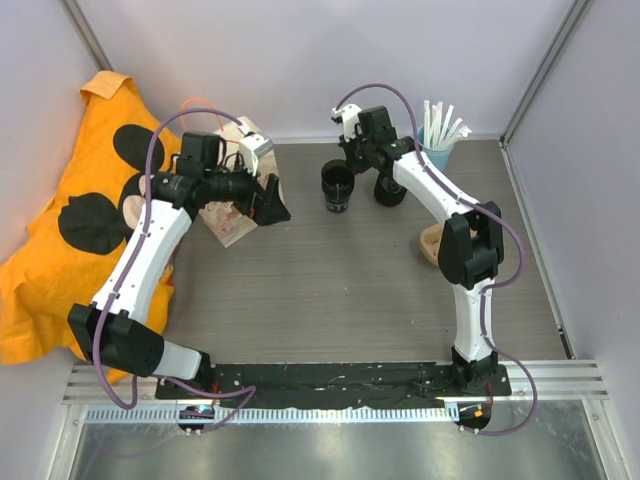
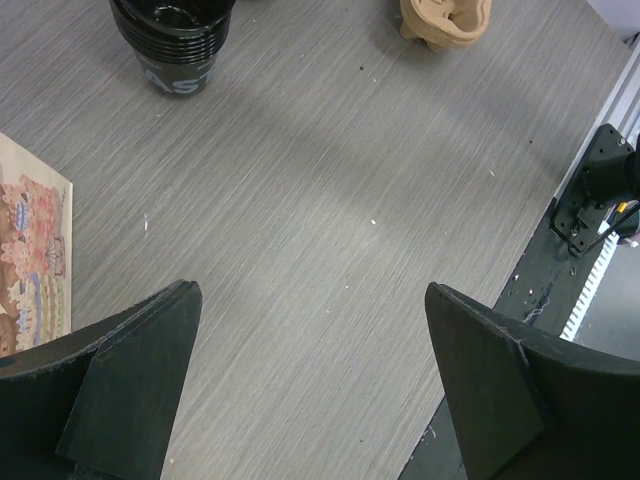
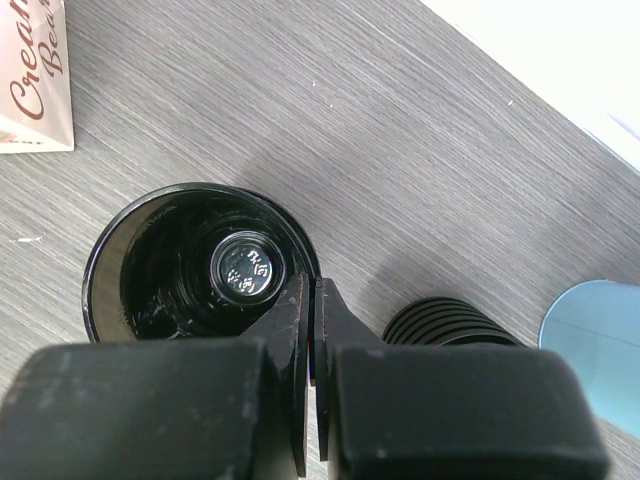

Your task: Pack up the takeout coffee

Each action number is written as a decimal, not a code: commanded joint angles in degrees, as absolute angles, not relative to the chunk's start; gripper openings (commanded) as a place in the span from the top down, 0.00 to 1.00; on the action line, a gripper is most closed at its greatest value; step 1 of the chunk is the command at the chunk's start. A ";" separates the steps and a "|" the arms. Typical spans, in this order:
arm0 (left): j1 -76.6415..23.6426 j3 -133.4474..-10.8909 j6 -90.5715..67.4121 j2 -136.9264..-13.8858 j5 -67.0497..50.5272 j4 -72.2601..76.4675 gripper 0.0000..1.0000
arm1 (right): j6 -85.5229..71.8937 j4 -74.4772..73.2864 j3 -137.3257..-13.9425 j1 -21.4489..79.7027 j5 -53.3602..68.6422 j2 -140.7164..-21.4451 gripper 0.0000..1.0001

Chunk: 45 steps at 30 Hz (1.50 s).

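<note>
— Any writing you can read?
— Red script on the paper bag (image 3: 35, 80), cut off: "Crea", "Bea". The takeout cup (image 2: 165, 45) shows pale letters, "AS".
— And the cup itself?
— Glossy black, upright, held up over the table's (image 1: 330, 290) far side. My right gripper (image 3: 310, 290) is pinched closed at its rim, gripping it. My left gripper (image 2: 310, 300) gapes wide, empty.

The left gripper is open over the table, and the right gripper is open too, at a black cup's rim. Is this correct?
Not quite: the right gripper is shut at the rim of the black cup, as the right wrist view shows. The left gripper is open.
</note>
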State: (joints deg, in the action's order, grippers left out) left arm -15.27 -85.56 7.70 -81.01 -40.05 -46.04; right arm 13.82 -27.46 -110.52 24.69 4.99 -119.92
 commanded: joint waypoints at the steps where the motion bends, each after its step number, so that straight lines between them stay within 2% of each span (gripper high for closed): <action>1: -15.38 -85.78 7.29 -81.30 -39.81 -44.03 0.00 | 14.50 -25.49 -114.61 24.44 3.43 -119.70 0.99; 32: -15.47 -85.69 7.29 -81.65 -38.76 -43.86 0.00 | 14.15 -25.66 -122.16 20.04 0.44 -125.94 0.99; 45: -15.38 -85.69 7.21 -81.82 -38.93 -43.77 0.00 | 11.69 -27.86 -125.42 19.69 4.83 -124.10 0.99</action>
